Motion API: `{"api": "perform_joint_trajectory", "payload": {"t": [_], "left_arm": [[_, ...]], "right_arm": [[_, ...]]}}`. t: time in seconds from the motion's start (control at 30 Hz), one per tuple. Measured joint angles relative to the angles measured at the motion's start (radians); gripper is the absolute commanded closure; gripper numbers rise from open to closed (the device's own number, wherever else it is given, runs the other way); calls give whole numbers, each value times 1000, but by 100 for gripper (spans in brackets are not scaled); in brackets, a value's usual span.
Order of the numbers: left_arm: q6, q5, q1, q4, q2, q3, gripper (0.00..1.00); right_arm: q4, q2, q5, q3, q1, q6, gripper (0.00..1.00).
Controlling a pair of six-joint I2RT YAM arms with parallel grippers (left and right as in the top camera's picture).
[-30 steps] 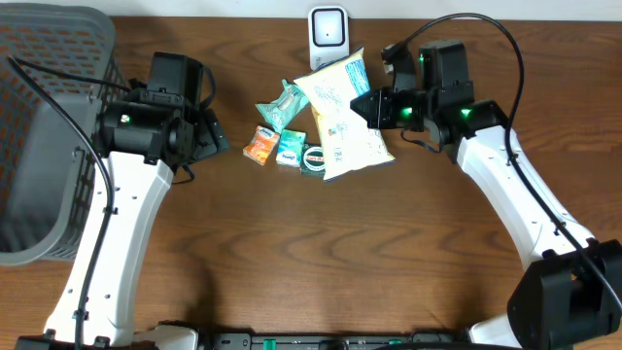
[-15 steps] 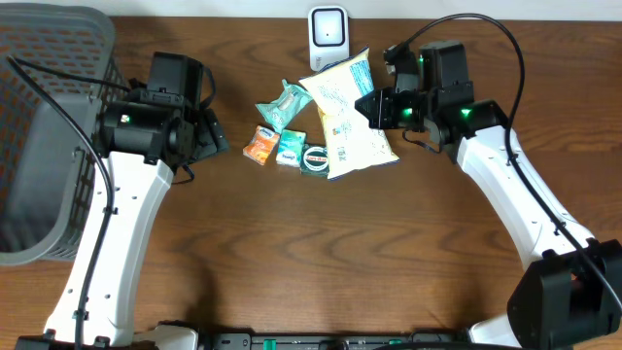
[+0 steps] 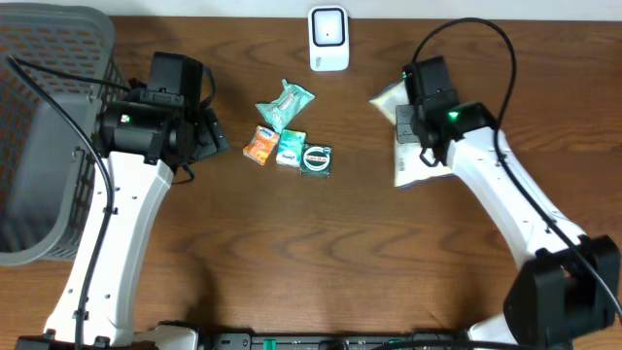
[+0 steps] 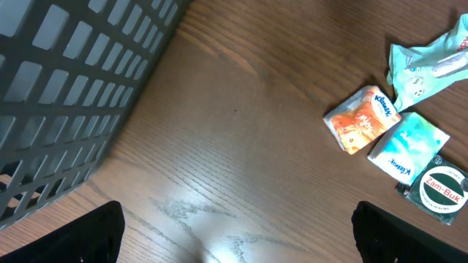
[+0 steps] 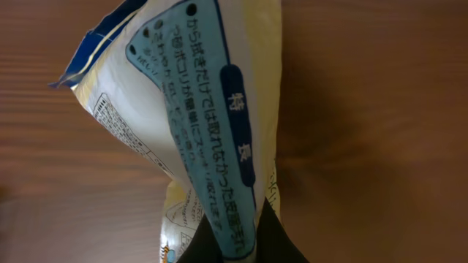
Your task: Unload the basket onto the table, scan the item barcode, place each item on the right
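A white and yellow bag point(image 3: 418, 165) with blue Japanese print hangs from my right gripper point(image 3: 413, 124), right of the pile and below and right of the white scanner point(image 3: 328, 37). In the right wrist view the bag point(image 5: 197, 109) is pinched at its light-blue text panel, with my right gripper point(image 5: 238, 247) shut on it. No barcode shows on the bag. My left gripper point(image 3: 216, 136) hovers left of the small items, open and holding nothing; its fingers point(image 4: 95, 234) stand far apart over bare wood.
A teal packet point(image 3: 285, 104), an orange tissue pack point(image 3: 260, 146), a teal tissue pack point(image 3: 291, 148) and a square Zam-Buk box point(image 3: 316, 159) lie mid-table. A grey basket point(image 3: 39, 146) fills the left edge and shows in the left wrist view point(image 4: 73, 88).
My right arm has lifted the bag off the pile under the scanner and swung it to the right. The left arm has not moved.
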Motion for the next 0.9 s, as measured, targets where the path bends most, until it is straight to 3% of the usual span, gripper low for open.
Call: {"api": "perform_joint_trajectory", "payload": {"t": [0.13,0.23,0.27,0.3,0.33,0.5,0.63,0.73,0.77,0.87,0.9], "left_arm": [[0,0,0,0,0,0,2],[0,0,0,0,0,0,2],[0,0,0,0,0,0,2],[0,0,0,0,0,0,2],[0,0,0,0,0,0,2],[0,0,0,0,0,0,2],[0,0,0,0,0,0,2],[0,0,0,0,0,0,2],[0,0,0,0,0,0,2],[0,0,0,0,0,0,2],[0,0,0,0,0,0,3]], "right_arm": [[-52,126,276,-1,26,-31,99],[-74,212,357,-2,47,-63,96],[-78,235,375,-3,58,-68,85],[-91,258,399,-3,81,-76,64],[-101,266,411,-3,100,-84,57],[-146,276,413,0,263,-96,44],[-164,277,329,41,409,-43,41],[-249,279,274,135,462,13,25],[-254,279,270,152,462,20,25],[-350,278,251,270,432,43,1],[-381,279,219,324,399,41,1]]}}
